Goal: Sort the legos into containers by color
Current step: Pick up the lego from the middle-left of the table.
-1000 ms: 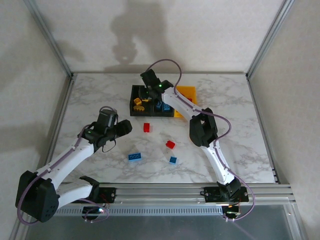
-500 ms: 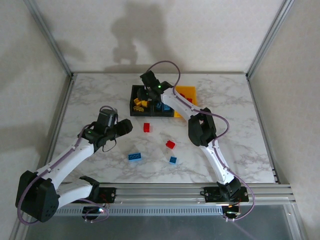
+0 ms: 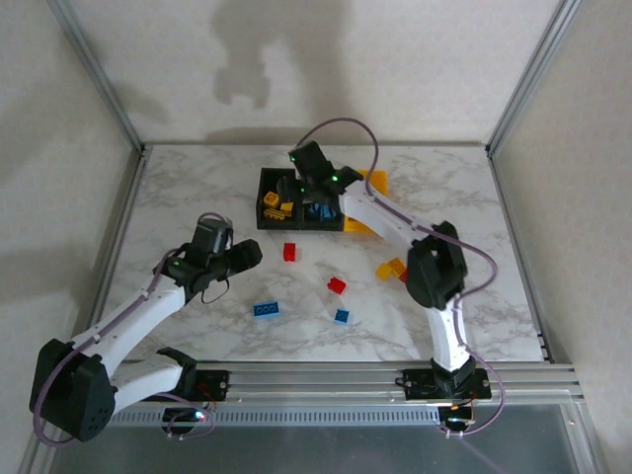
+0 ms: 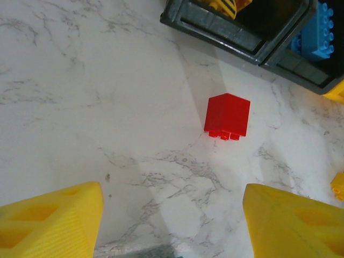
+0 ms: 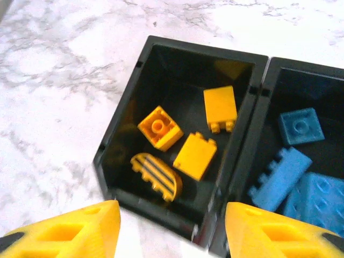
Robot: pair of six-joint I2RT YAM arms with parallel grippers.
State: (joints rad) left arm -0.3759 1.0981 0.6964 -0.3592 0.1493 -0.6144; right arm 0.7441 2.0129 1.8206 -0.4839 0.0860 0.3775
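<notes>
White marble-patterned desk (image 3: 178, 197) runs back to pale walls (image 3: 415, 69), and at its far middle stands a row of three joined open-topped plastic bins (image 3: 263, 212), the landmark for everything else. The row's left black bin (image 5: 200, 46) holds four yellow-orange studded bricks (image 5: 220, 110), one of them a rounded striped piece (image 5: 156, 176). The middle black bin (image 5: 301, 63) holds several blue studded bricks (image 5: 282, 177). The yellow-orange bin (image 3: 373, 181) at the row's right end is partly hidden behind the right arm (image 3: 380, 212), so its contents cannot be told. The right pincer (image 5: 172, 236) hovers over the near side of the row's left bin, its yellow fingers spread apart with nothing between them. The left pincer (image 4: 172, 226) hangs over bare desk in front of the row and somewhat to its left, likewise spread and empty, facing a red cube-like brick (image 4: 227, 115) that lies on the desk just in front of the row. Farther in front of the row lie a second red brick (image 3: 337, 285), a long blue brick (image 3: 265, 310) and a small blue brick (image 3: 342, 316), each apart from the others. A loose yellow-orange brick (image 3: 389, 268) lies in front of the row's right end, close beside the right arm.
</notes>
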